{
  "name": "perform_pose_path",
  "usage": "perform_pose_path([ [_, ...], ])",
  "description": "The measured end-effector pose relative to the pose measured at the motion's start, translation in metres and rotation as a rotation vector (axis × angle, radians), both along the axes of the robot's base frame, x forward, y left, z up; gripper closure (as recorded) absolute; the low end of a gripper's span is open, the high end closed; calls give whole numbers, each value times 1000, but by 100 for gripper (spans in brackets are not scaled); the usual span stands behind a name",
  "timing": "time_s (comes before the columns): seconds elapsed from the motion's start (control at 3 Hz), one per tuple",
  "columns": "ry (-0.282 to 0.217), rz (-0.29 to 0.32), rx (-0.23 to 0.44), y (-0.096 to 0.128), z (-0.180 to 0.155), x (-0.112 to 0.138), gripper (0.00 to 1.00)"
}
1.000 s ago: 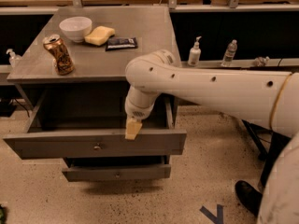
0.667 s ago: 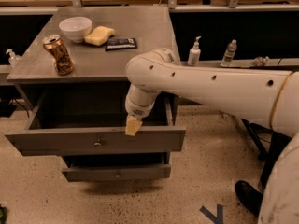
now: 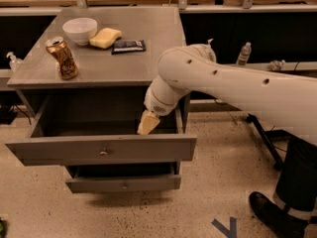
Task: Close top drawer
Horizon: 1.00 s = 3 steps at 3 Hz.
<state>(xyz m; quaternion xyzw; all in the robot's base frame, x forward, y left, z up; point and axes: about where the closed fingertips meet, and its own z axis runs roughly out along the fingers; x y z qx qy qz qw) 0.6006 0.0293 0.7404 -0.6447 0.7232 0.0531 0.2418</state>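
Observation:
The top drawer of the grey cabinet is pulled far out. It is a deep grey box with a broad front panel and a small metal knob at its centre, and its inside looks empty. My gripper, tan-tipped at the end of the white arm, hangs above the drawer's right part. It is just above the top edge of the front panel.
A shallower drawer below stands slightly open. On the cabinet top are a can, a white bowl, a yellow sponge and a dark packet. A bottle and a dark shoe are at the right.
My gripper has shifted slightly up and to the right. The top drawer stands about as far out as before.

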Motion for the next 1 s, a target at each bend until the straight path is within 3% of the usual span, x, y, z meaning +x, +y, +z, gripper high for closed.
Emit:
perform_pose_path([
  [0.33, -8, -4, 85, -2, 11, -28, 61],
  [0.67, 19, 8, 199, 12, 5, -66, 85],
  [1.0, 31, 27, 290, 30, -11, -94, 100],
])
